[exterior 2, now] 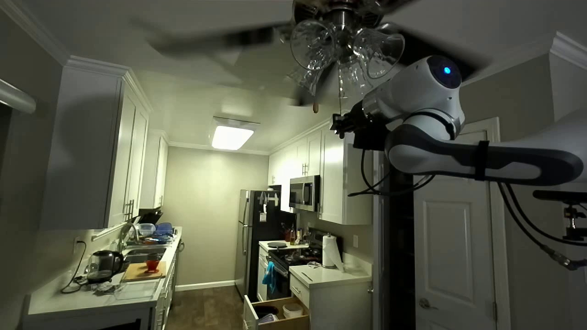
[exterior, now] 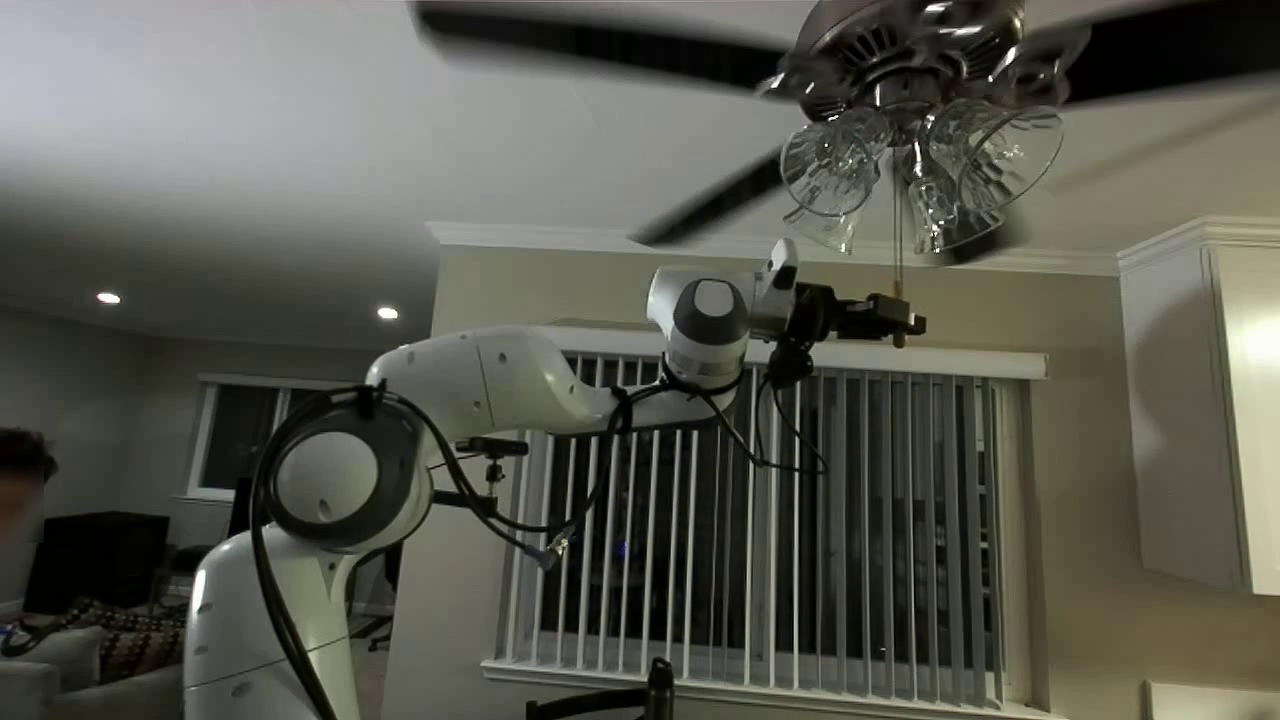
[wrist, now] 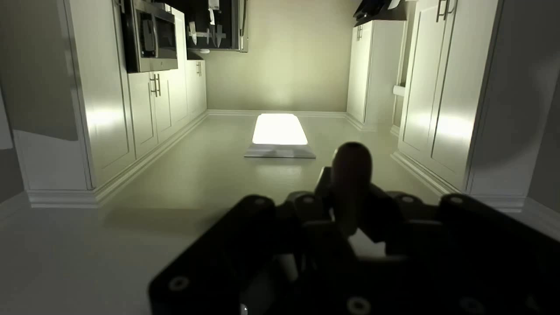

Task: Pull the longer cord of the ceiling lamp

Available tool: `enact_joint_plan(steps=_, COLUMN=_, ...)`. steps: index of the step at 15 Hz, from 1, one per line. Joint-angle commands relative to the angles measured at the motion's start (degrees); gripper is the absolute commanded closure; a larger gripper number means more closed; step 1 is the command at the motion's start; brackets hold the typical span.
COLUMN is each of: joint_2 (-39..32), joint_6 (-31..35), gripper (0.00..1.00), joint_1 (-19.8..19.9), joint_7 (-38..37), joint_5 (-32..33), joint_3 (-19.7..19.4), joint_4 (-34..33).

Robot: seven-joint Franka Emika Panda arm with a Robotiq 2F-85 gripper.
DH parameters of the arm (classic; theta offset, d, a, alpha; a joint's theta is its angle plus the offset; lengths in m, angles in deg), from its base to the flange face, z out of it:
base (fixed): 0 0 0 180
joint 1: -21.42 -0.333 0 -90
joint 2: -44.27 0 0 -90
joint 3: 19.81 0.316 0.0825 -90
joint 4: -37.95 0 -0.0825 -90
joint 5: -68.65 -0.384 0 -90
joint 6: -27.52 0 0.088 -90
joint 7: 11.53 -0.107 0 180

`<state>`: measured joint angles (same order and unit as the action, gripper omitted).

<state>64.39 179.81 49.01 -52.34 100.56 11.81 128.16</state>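
The ceiling lamp [exterior: 908, 88] hangs at the top of both exterior views [exterior 2: 343, 20], with clear bell-shaped glass shades. The longer cord [exterior 2: 340, 104] runs down from it to my gripper [exterior 2: 338, 124]. Its rounded end piece [wrist: 351, 168] sits between my fingertips in the wrist view and sticks out past them. In an exterior view the end piece [exterior: 899, 341] shows just below my gripper [exterior: 905, 318]. My gripper is shut on this end piece. The shorter cord's wooden end [exterior 2: 315, 107] hangs free beside and above the gripper.
Dark fan blades [exterior: 600, 42] are motion-blurred above the arm. Glass shades [exterior: 830, 170] hang just above my gripper. White wall cabinets [exterior: 1200, 400] stand at the side. A window with vertical blinds [exterior: 770, 520] is behind the arm. Loose cables [exterior: 600, 480] hang from the arm.
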Motion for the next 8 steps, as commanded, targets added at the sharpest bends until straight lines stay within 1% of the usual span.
enact_joint_plan(steps=1, joint_2=0.33, joint_6=-0.81, gripper=0.98, joint_1=-5.14, joint_7=-1.55, joint_5=2.20, joint_3=-3.83, joint_4=2.88)
enact_joint_plan(steps=2, joint_2=0.40, joint_6=-0.61, gripper=0.65, joint_1=-6.02, joint_7=-1.70, joint_5=2.33, joint_3=-4.50, joint_4=2.76)
enact_joint_plan(steps=3, joint_2=0.50, joint_6=-0.61, gripper=0.65, joint_1=-6.93, joint_7=-1.49, joint_5=2.36, joint_3=-5.11, joint_4=2.71)
enact_joint_plan(steps=8, joint_2=1.21, joint_6=-0.91, gripper=0.34, joint_1=-11.34, joint_7=0.01, joint_5=0.87, joint_3=-8.17, joint_4=5.47)
